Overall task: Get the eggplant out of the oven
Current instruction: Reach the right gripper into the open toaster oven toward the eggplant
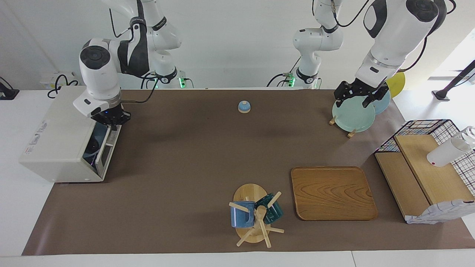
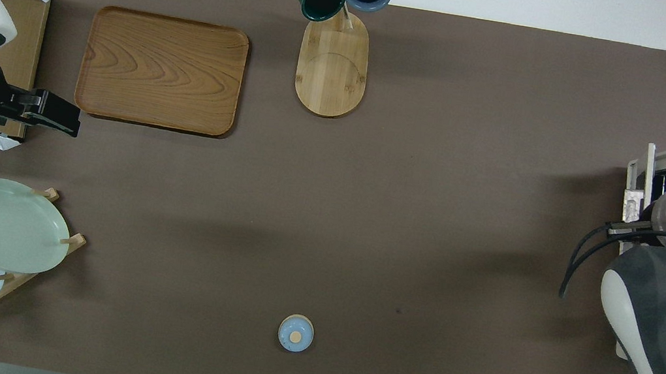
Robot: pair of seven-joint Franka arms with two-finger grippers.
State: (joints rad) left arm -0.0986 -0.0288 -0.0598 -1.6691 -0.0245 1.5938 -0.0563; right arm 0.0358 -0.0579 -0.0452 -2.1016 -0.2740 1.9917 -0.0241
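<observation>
Brown mat spread over the whole desk (image 2: 432, 228), plain white wall at the robots' end. Going by the overhead view: oven (image 1: 55, 137) parked at 3 o'clock, plates in a rack (image 2: 10, 224) at 8, wooden tray (image 2: 162, 70) at 10, mug stand (image 2: 332, 61) at 12, little blue bell (image 2: 295, 332) at 6.

The right gripper (image 1: 111, 124) is bent down at the oven's front, fingers clenched on the handle (image 2: 632, 207), and the door (image 1: 105, 155) is held tipped partly open. The eggplant can't be made out for sure. Only a dark shape (image 1: 92, 144) is seen through the gap, inside the oven.

The left gripper (image 1: 356, 101) is parked between the plates and the tray, fingers released, nothing held.
</observation>
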